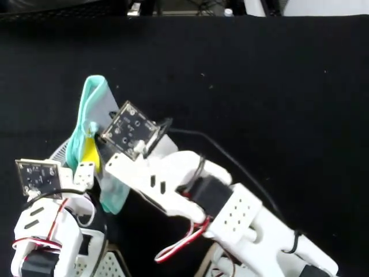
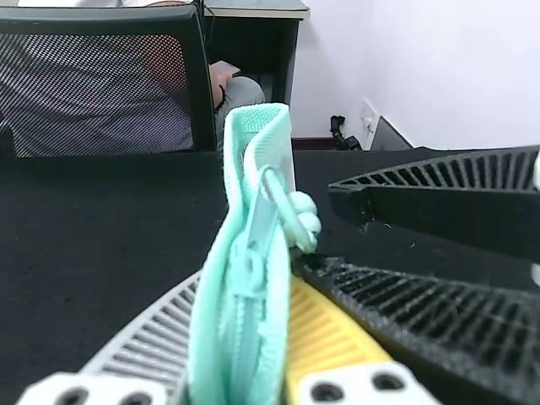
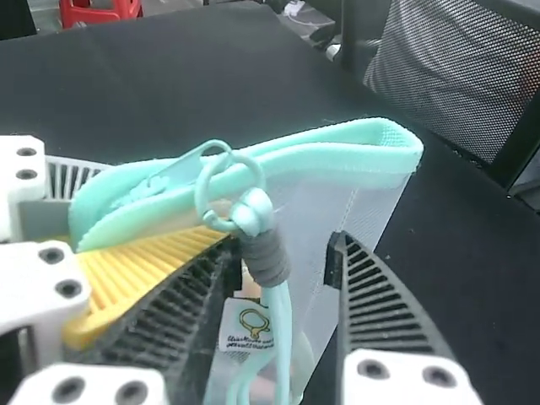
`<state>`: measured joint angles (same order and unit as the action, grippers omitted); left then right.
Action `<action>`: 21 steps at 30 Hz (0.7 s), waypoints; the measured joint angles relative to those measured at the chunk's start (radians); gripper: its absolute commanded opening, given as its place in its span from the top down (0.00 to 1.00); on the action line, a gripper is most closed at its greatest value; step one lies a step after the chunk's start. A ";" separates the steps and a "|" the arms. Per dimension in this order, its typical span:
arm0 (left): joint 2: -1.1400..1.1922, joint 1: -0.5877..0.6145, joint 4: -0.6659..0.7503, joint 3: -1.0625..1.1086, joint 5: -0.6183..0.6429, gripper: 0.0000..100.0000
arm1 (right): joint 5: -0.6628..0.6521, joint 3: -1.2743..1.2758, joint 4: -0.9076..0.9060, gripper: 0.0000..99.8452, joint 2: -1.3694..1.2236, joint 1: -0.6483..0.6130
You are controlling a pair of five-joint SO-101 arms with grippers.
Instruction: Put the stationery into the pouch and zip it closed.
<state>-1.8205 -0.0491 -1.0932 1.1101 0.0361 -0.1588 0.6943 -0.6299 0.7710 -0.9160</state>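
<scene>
The mint pouch (image 1: 92, 109) is at the left part of the black bench (image 1: 259, 86), zipper edge up, with its long axis pointing away from the arms. The left gripper (image 2: 245, 287) has its jaws clenched on this edge. The jaws of the right gripper (image 3: 283, 253) are released, with the zipper pull cord (image 3: 268, 257) between them.

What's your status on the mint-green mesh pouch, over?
Left gripper shut on mint-green mesh zip pouch, at one end. Right gripper open, black fingers straddling the mint zip-pull cord. Nothing seen in the way.
</scene>
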 measured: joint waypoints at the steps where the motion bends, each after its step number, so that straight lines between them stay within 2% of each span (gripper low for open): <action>1: 0.000 0.000 0.000 0.000 0.000 0.97 | 0.000 0.000 0.000 0.82 0.000 0.000; 13: 0.000 -0.008 -0.075 -0.032 0.000 0.97 | 0.005 0.029 -0.002 0.82 0.008 -0.002; 18: 0.000 -0.144 -0.170 -0.089 -0.002 0.97 | 0.003 0.051 -0.014 0.82 0.021 0.000; 21: 0.000 -0.183 -0.192 -0.103 -0.002 0.97 | 0.003 0.063 -0.061 0.82 0.064 0.002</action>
<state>-1.8205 -0.2317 -1.2850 1.0073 0.0345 -0.1557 0.7572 -0.6912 0.8355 -0.9145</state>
